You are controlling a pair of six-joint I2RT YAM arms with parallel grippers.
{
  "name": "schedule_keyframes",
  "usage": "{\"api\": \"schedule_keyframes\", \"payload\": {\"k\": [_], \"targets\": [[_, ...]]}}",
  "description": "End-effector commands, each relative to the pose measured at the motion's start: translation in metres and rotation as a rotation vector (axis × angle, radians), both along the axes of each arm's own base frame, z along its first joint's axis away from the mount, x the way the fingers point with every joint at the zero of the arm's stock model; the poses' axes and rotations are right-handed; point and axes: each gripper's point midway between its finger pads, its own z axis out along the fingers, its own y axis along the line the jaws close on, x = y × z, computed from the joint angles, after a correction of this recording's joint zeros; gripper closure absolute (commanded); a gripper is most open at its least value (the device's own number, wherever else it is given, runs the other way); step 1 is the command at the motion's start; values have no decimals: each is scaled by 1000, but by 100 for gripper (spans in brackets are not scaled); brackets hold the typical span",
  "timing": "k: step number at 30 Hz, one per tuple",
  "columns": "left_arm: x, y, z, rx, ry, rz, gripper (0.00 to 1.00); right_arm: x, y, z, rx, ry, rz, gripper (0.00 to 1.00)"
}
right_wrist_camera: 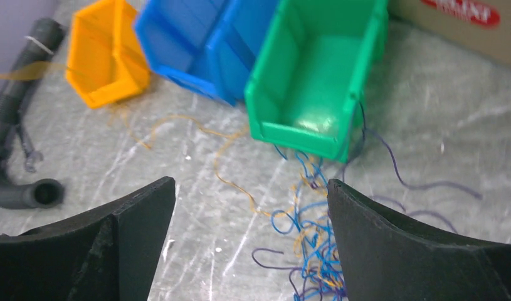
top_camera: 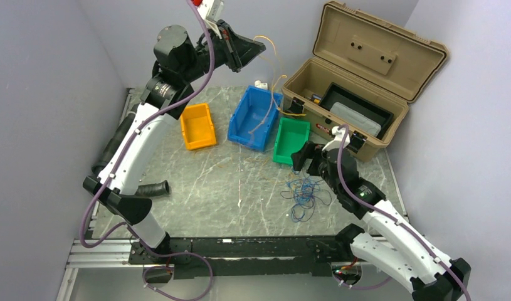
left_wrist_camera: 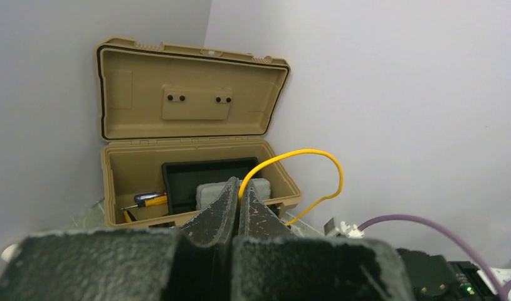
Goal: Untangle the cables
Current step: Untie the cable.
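The cables are thin wires. A loose tangle of blue, yellow-orange and dark strands (top_camera: 305, 194) lies on the table in front of the green bin (top_camera: 291, 140). My left gripper (top_camera: 256, 53) is raised high at the back. It is shut on one yellow wire (left_wrist_camera: 303, 153), which loops out from the fingertips and hangs down toward the table. My right gripper (top_camera: 301, 160) is open and empty, low over the table. In the right wrist view the tangle (right_wrist_camera: 315, 244) lies just inside its right finger (right_wrist_camera: 365, 219).
Orange (top_camera: 198, 125), blue (top_camera: 252, 118) and green bins stand in a row at mid-table. An open tan case (top_camera: 359, 81) with tools stands at the back right. A fat black corrugated hose (top_camera: 149, 188) lies at the left edge. Walls close in on three sides.
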Motion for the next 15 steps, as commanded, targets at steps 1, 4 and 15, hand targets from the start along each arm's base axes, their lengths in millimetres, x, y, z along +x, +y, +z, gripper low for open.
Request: {"api": "schedule_keyframes", "payload": {"k": [1,4,15], "targets": [[-24,10,28,-37,-80,-28,100,8,11,64,-52,-178,116,6],[-25,6,24,-33,-69,-48,100,7,19,102,-40,-290,178,4],[-10,-1,12,-18,-66,-38,100,16,28,146,-15,-403,200,3]]}}
